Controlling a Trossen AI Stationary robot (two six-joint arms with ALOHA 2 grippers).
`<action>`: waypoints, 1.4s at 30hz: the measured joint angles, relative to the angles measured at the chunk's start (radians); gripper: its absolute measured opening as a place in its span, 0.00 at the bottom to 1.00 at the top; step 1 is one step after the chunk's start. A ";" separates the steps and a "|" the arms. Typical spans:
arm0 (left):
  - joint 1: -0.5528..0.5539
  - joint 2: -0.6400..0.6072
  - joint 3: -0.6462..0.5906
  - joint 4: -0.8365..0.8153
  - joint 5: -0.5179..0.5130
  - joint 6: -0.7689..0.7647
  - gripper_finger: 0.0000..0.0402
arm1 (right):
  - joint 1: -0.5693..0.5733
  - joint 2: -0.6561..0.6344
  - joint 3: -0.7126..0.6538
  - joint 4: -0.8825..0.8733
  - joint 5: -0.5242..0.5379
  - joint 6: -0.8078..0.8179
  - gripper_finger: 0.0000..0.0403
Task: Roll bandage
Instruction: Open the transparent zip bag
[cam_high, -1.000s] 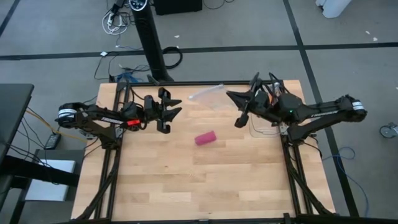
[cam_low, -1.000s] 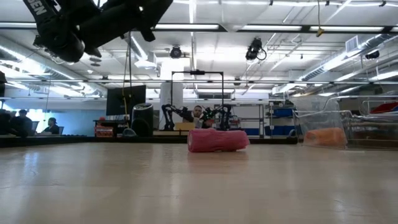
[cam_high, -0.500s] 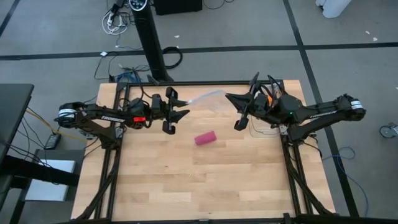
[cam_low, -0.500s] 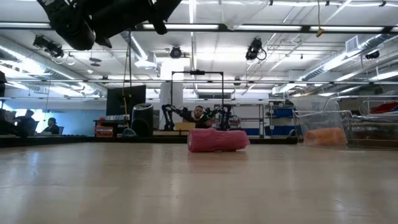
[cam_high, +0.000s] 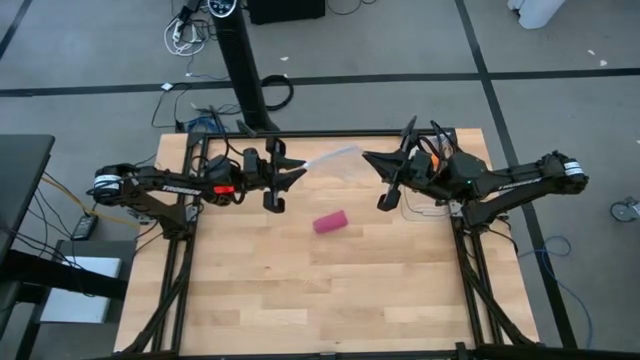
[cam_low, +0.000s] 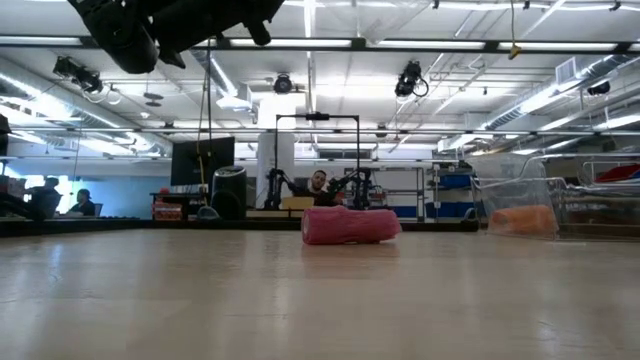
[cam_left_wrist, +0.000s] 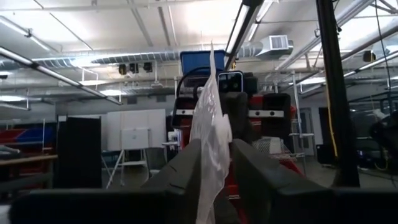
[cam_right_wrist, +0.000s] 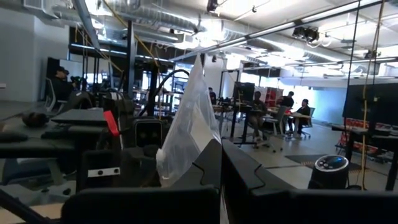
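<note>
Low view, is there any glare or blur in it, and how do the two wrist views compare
Low view: bright ceiling strip lights glare overhead, the near table looks soft, the pink bandage reads clearly. Left wrist view: the clear plastic bag is backlit and washed out between the left claw's dark fingers. Right wrist view: the bag glints against ceiling lights at the right claw.

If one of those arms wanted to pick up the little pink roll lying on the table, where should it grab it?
Probably around its middle, coming straight down from above. The pink roll lies on its side on the wooden table, tilted slightly, with bare wood on every side. Fingers closing across its short width, one on each long side, should hold the soft cylinder without it rolling away.
</note>
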 joint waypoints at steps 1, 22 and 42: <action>0.000 0.000 0.004 0.000 0.000 0.005 0.21 | 0.000 0.003 0.000 0.006 -0.002 0.000 0.00; 0.000 0.000 0.011 -0.214 0.026 0.164 0.01 | 0.021 0.026 0.000 -0.027 0.180 -0.055 0.18; 0.000 -0.117 0.011 -0.520 0.068 0.086 0.00 | 0.058 0.005 0.000 -0.361 0.388 0.075 0.41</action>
